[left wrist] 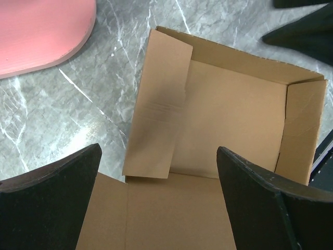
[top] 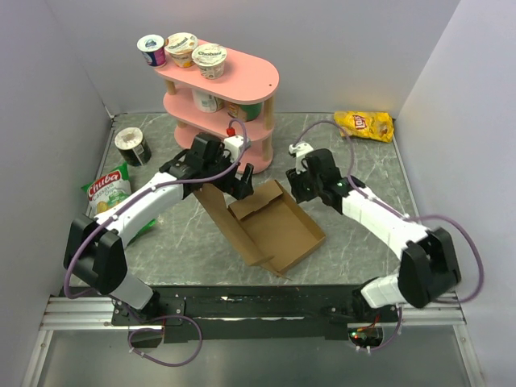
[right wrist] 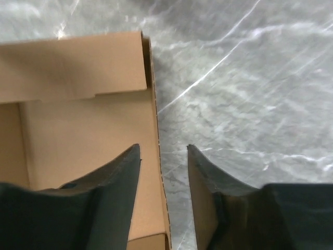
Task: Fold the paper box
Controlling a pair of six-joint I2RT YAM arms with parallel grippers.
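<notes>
The paper box lies as a shallow brown cardboard tray in the middle of the table, with a long flap rising from its left side. My left gripper hovers over that flap. In the left wrist view it stands wide open above the box, holding nothing. One side flap is folded inward there. My right gripper is at the box's far right corner. In the right wrist view its jaws are apart, straddling the thin edge of the box wall without pinching it.
A pink three-tier shelf with yogurt cups stands behind the box, close to the left gripper. A yellow chip bag lies at the back right. A green snack bag and a dark can sit at the left.
</notes>
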